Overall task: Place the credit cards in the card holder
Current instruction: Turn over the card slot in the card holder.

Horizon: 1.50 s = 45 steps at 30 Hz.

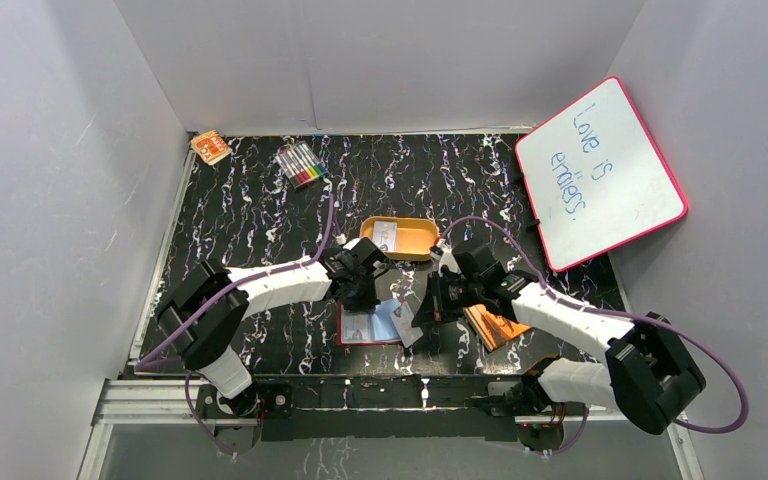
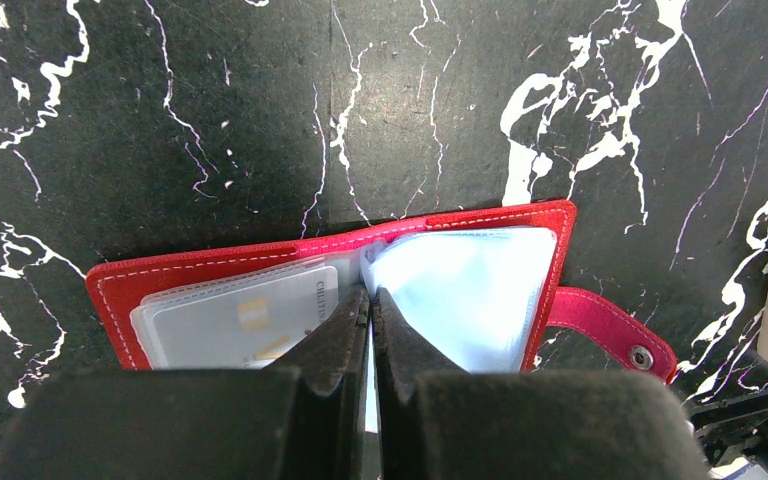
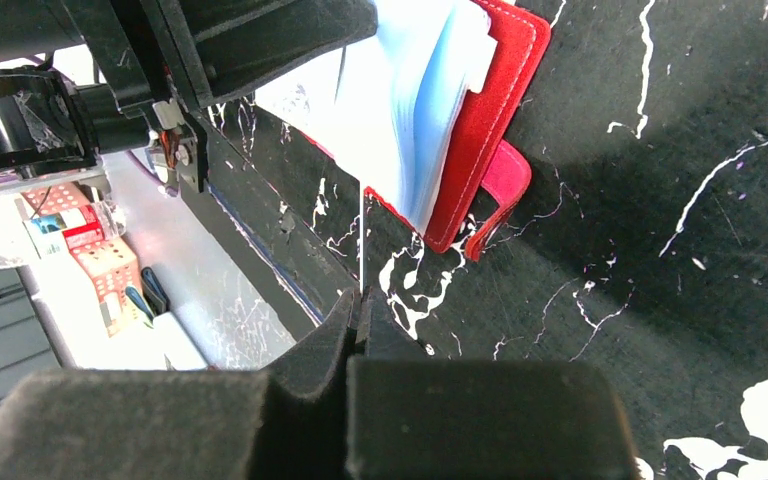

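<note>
The red card holder [image 2: 332, 253] lies open on the black marbled table, its closing tab [image 2: 610, 330] out to the right. One credit card [image 2: 245, 322] sits in its left pocket. My left gripper [image 2: 370, 292] is shut on a pale blue pocket leaf [image 2: 465, 290] at the holder's spine. My right gripper [image 3: 360, 296] is shut on another credit card [image 3: 361, 235], seen edge-on as a thin pale line, just right of the card holder [image 3: 485, 110]. From above, the left gripper [image 1: 365, 293] is over the holder's middle and the right gripper [image 1: 427, 305] just right of the holder [image 1: 363, 328].
An orange oval tin [image 1: 415, 240] with a card in it stands behind the grippers. An orange booklet [image 1: 493, 327] lies under the right arm. A pink-rimmed whiteboard [image 1: 600, 165] leans at the right wall. Markers [image 1: 300, 164] and a small orange box [image 1: 210, 147] lie at the back left.
</note>
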Available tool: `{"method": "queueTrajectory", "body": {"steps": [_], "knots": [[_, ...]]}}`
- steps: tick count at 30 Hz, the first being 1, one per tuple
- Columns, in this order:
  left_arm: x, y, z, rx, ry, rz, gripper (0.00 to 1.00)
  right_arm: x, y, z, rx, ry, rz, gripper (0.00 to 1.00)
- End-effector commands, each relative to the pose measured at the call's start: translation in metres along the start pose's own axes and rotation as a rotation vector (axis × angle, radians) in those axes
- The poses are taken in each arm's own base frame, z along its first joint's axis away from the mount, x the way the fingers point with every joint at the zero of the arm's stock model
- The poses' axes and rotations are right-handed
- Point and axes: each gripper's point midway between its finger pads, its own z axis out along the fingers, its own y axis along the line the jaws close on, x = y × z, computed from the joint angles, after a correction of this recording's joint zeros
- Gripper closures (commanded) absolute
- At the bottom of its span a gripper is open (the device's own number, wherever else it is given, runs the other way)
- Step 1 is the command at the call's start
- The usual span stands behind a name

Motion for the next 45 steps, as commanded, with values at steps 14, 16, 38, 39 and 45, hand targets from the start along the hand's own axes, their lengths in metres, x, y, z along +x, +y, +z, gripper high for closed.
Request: {"method": "queueTrajectory", "body": {"steps": [14, 16, 38, 39, 45], "knots": [[0.013, 0.022, -0.001, -0.064, 0.018, 0.009, 1.0, -0.019, 0.01, -0.002, -0.014, -0.085, -0.028, 1.0], [0.013, 0.022, -0.001, -0.063, 0.017, 0.008, 1.0, -0.024, 0.012, -0.004, -0.012, -0.106, -0.033, 1.0], [0.013, 0.02, -0.002, -0.054, 0.018, 0.002, 1.0, -0.01, 0.003, 0.012, -0.028, -0.011, 0.005, 1.0], [0.013, 0.02, -0.002, -0.054, 0.017, 0.002, 1.0, -0.01, 0.004, 0.013, -0.034, -0.01, 0.002, 1.0], [0.012, 0.02, -0.003, -0.051, 0.017, 0.008, 1.0, -0.008, 0.004, 0.019, -0.054, 0.017, 0.008, 1.0]]}}
